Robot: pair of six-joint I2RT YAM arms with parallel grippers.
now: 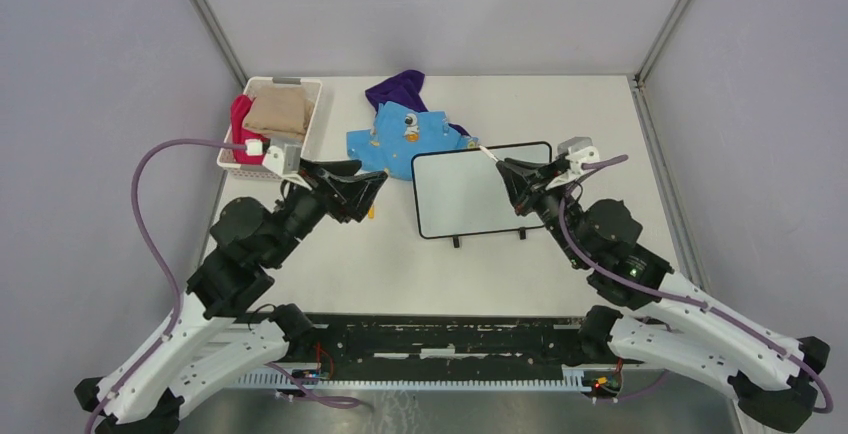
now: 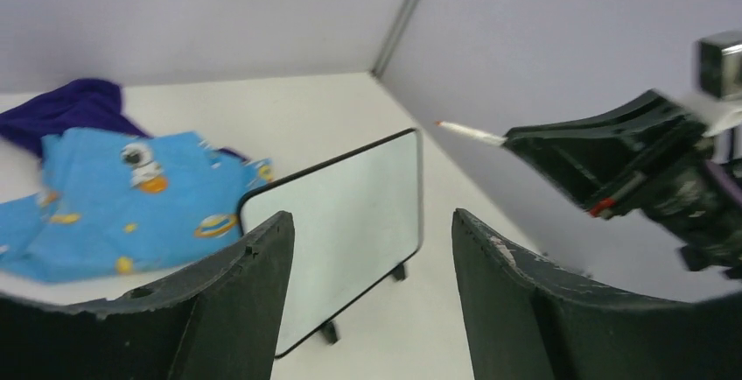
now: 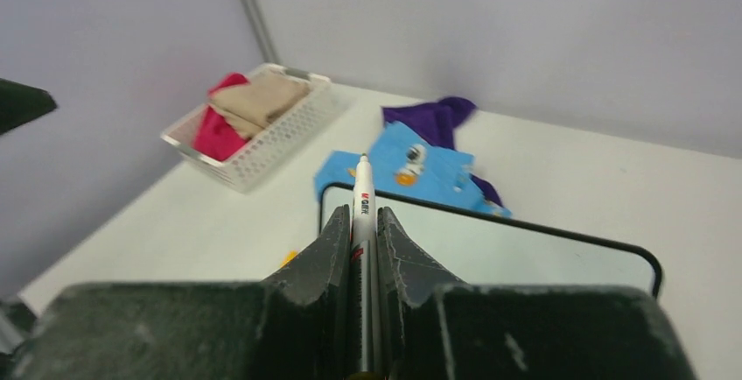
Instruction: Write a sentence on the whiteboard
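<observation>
**Marker poised over a blank whiteboard**

The right gripper (image 1: 505, 166) is clamped on a marker (image 3: 362, 196), whose bared tip points out ahead of the jaws, raised over the far edge of the whiteboard (image 1: 470, 199). The board rests mid-table on its small feet, with no sentence on it yet. This lengthwise hold likely lets the arm tip the nib down to write. The left gripper (image 2: 372, 218) hangs empty with its jaws spread, just left of the board and seemingly keeping clear.

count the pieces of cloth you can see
4: a blue printed cloth and a purple cloth beyond the whiteboard, a tan cloth and a red cloth in the basket, where more may be hidden.
</observation>
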